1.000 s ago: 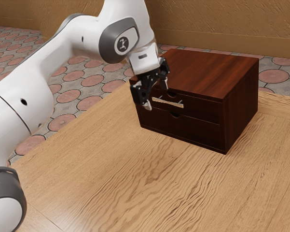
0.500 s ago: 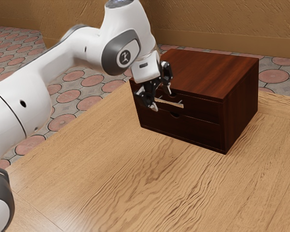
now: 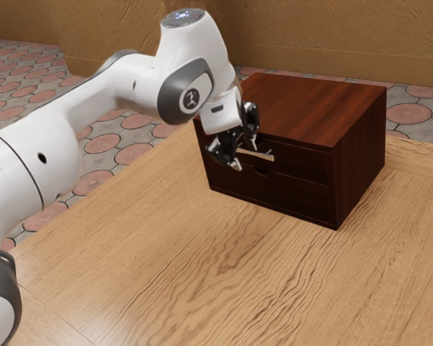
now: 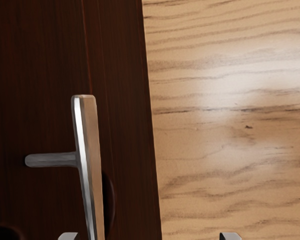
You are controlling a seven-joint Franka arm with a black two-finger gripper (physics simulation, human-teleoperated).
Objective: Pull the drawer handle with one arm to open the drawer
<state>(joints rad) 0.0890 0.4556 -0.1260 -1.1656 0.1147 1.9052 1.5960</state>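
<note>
Desk (image 3: 202,274) boards carry a dark cabinet (image 3: 324,108) whose top drawer (image 3: 295,155) sits flush with the front, not yet pulled. Its steel handle (image 3: 258,153) runs level along the drawer front. The claw (image 3: 239,148) is at the bar's end nearer the arm, spread wide and gripping nothing. The bar (image 4: 85,165) lies crosswise between the fingers, close to one.

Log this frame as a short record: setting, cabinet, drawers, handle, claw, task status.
setting: wooden table, tiled floor behind
cabinet: dark wood cabinet, two stacked drawers
upper drawer: front looks flush, shut
lower drawer: shut, notch grip
handle: metal bar handle on the upper drawer
claw: open, at the handle's end toward the exterior view's left; wrist view shows the bar between the fingers, close to one
status: pull not yet done
</note>
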